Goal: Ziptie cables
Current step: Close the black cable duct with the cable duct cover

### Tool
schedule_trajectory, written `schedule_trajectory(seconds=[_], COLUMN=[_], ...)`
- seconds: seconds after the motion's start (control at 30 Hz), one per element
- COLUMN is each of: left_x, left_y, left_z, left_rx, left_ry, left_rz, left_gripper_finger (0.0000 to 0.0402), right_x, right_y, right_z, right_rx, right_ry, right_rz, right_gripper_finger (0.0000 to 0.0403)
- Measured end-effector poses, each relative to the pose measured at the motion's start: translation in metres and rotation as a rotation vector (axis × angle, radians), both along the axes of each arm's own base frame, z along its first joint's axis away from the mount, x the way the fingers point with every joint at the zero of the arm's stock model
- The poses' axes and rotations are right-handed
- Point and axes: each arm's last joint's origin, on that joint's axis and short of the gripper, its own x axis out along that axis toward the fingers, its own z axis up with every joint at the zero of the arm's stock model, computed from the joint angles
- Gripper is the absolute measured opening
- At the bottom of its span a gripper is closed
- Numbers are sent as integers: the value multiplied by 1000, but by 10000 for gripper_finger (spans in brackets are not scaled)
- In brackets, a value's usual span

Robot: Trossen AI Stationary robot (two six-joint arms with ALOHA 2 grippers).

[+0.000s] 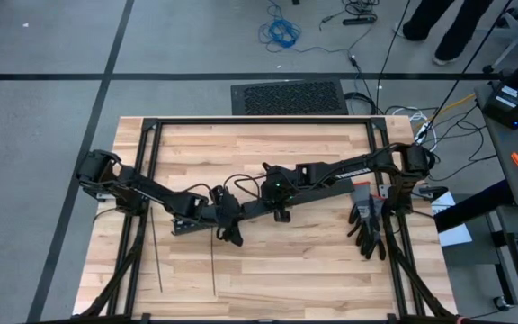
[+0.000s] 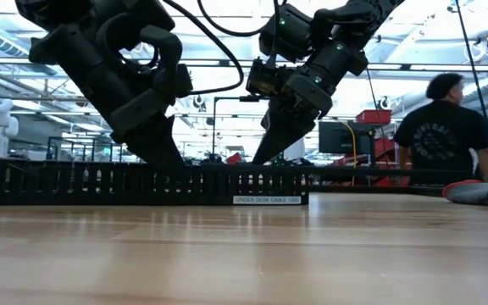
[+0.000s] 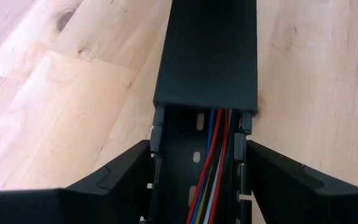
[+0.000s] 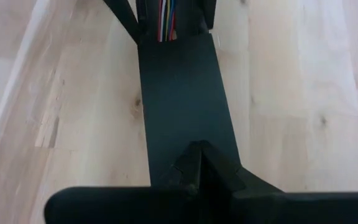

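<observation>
Zipties (image 1: 158,256) lay flat on the wood table (image 1: 268,270), two thin dark strips on the left side, well apart from each other the right one reaching up to the black duct. Next to them, the left gripper (image 3: 197,180) was down at the duct (image 2: 134,182), with one finger (image 3: 114,180) on each side of it. Its fingers stood apart around the open end of the duct, and I could not tell if they were pressing on it. Wires (image 3: 207,168) lay inside the duct between those fingers, red, blue, yellow and white, running along it and going under a flat black lid (image 3: 207,53). The lid covered the rest of the duct. Farther right, the right gripper (image 4: 197,165) sat on top of that lid with its fingers shut tight together, holding nothing. A pair of black gloves (image 1: 367,225) lay on the table near the right edge. Beyond the table on the right stood a person (image 2: 443,127) in a dark shirt.
</observation>
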Motion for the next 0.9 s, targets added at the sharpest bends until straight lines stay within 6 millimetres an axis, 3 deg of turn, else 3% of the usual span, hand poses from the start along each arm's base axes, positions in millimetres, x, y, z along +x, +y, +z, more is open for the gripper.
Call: schedule_trajectory(seconds=[0.2,0.67,0.9], left_x=[0,0,-6], left_y=[0,-2,-5], left_z=[0,2,5], left_rx=[-1,-4,-131], left_ry=[-5,-21,55], left_rz=[1,-25,-69], left_gripper_finger=[246,246,247], right_x=[8,14,15], right_y=[1,-1,-1], right_z=[-9,-6,-7], right_rx=[34,44,45], right_ry=[-39,-72,-78], right_rz=[5,22,25], right_gripper_finger=[0,0,0])
